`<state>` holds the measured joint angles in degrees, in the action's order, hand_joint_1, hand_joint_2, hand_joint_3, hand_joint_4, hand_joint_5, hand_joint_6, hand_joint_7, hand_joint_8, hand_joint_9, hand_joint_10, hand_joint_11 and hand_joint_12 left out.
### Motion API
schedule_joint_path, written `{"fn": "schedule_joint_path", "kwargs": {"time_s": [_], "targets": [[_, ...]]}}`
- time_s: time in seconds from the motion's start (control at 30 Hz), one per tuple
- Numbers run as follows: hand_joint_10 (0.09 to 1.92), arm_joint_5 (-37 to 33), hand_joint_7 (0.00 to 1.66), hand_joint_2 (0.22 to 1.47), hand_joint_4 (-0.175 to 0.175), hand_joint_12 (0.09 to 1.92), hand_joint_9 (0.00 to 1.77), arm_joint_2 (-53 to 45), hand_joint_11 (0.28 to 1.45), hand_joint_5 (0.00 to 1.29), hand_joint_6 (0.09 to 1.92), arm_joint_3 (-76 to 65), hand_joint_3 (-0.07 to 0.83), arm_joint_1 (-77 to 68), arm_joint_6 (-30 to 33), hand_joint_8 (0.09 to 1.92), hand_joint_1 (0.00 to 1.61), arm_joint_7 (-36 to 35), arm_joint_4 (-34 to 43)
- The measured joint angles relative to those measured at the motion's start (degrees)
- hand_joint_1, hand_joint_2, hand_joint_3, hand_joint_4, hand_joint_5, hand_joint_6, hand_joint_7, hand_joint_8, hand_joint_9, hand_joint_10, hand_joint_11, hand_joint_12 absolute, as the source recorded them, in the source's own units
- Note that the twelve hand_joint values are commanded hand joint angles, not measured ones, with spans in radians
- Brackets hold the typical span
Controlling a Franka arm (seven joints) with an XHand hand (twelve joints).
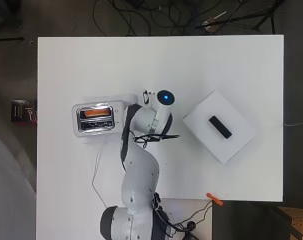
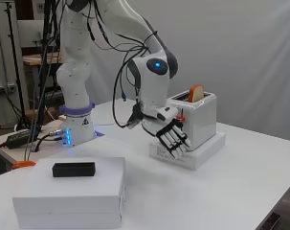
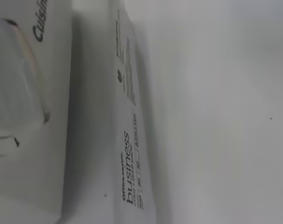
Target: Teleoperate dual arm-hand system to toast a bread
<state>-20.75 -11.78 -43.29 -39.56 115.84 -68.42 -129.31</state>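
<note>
1. Hanging beside the toaster (image 2: 195,117), my robot hand (image 2: 173,136) shows plainly only in the side view: its fingers (image 2: 179,142) are straight and a little spread, pointing down toward the bench (image 2: 240,187), curled round nothing
2. From that side view the robot hand sits just in front of the toaster's near face, below a small red part (image 2: 181,118) on that face; whether the fingers touch the toaster I cannot tell
3. Looking straight down, my own arm (image 1: 141,165) covers most of the robot hand, so the overhead view gives little word on the fingers
4. The bread slice (image 2: 196,93) stands upright in the toaster's slot, its brown crust poking above the top in the side view; from overhead it is only an orange-brown strip (image 1: 97,113) in the upper slot
5. The toaster rests on a flat white box (image 2: 202,152), which the side view shows as a low platform under it; from overhead little of that box can be made out
6. The wrist view looks along the edge of that flat box (image 3: 110,140) with print on it, a curved shiny part of the toaster (image 3: 15,79) at one side and bare bench (image 3: 225,116) beyond
7. A second white box (image 1: 220,126) sits well apart from the toaster, with a small black block (image 1: 220,126) lying on its lid
8. From overhead that box is turned at an angle to the bench edges, a thing the side view hardly shows
9. An orange clip (image 1: 214,199) sits at the bench edge near my arm's base
</note>
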Motion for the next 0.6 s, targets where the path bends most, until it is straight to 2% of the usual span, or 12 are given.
{"fn": "schedule_joint_path", "kwargs": {"time_s": [0.2, 0.43, 0.6], "targets": [[0.09, 4.02, 0.38, 1.06, 0.054, 0.09, 0.44, 5.36, 0.43, 0.21, 0.09, 1.01, -0.005, 1.5, -3.18, 0.09, 0.0, 2.28, 1.94], [0.09, 2.48, 0.34, 1.04, 0.05, 0.09, 0.41, 1.19, 0.42, 0.21, 0.09, 2.26, -0.008, 4.99, -5.34, 0.09, 0.02, 2.11, 2.5], [0.09, 4.3, 0.37, 1.04, 0.048, 0.09, 0.46, 2.55, 0.43, 0.23, 0.09, 1.77, -0.005, 5.99, -5.66, 0.09, 0.01, 2.59, 2.2]]}}
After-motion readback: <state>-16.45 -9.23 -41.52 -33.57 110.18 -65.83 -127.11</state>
